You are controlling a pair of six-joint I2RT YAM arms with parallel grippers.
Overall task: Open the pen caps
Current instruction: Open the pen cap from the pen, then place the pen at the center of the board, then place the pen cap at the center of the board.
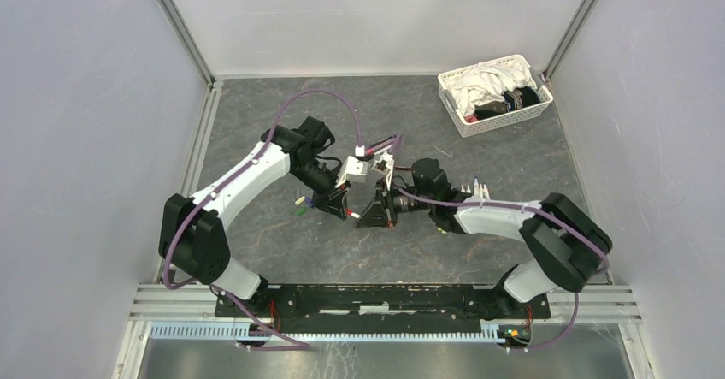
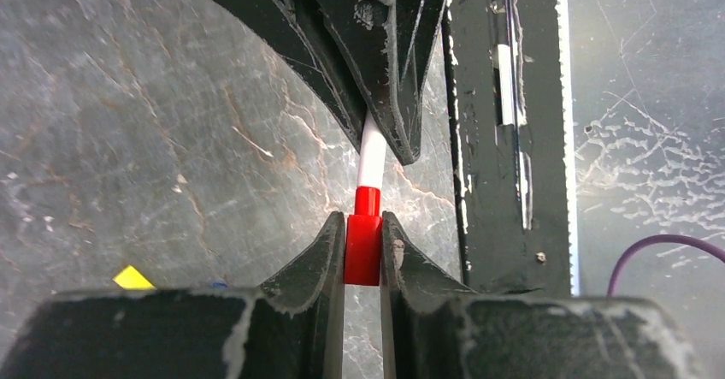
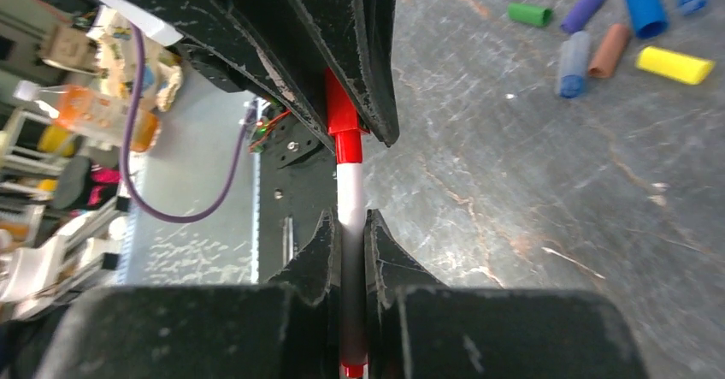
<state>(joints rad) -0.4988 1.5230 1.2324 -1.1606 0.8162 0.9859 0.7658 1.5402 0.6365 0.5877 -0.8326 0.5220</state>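
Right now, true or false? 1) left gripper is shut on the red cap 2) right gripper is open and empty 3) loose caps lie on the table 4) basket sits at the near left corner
1. The left gripper is shut on the red cap: true.
2. The right gripper is open and empty: false. It is shut on the pen's white barrel.
3. Several loose caps lie on the table: true.
4. The basket sits at the near left corner: false. It is at the far right corner.
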